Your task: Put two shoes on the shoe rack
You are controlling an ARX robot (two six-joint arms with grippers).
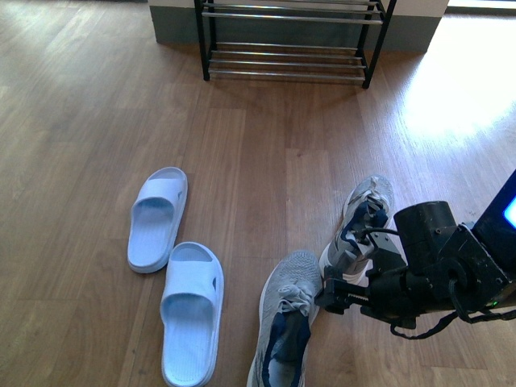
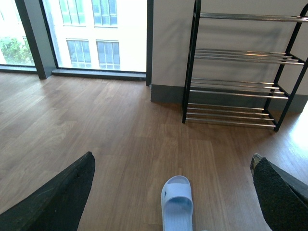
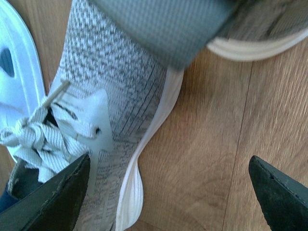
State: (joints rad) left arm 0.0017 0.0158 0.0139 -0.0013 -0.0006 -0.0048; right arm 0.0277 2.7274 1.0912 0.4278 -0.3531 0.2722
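Note:
Two grey knit sneakers with white soles lie on the wood floor. The nearer sneaker (image 1: 286,322) points away from me, and the other sneaker (image 1: 361,218) lies just right of it. My right gripper (image 1: 326,294) hovers low between them, open. In the right wrist view the right gripper (image 3: 168,161) straddles the white sole edge of the near sneaker (image 3: 110,96), with one finger over its laces and the other over bare floor. The black-framed shoe rack (image 1: 290,40) stands against the far wall. Held higher, the left gripper (image 2: 172,159) faces the shoe rack (image 2: 240,86), open and empty.
Two pale blue slippers (image 1: 157,218) (image 1: 191,310) lie left of the sneakers; one slipper (image 2: 177,202) shows below the left gripper. A grey wall base (image 1: 173,24) runs behind the rack. Tall windows (image 2: 96,33) stand left of the rack.

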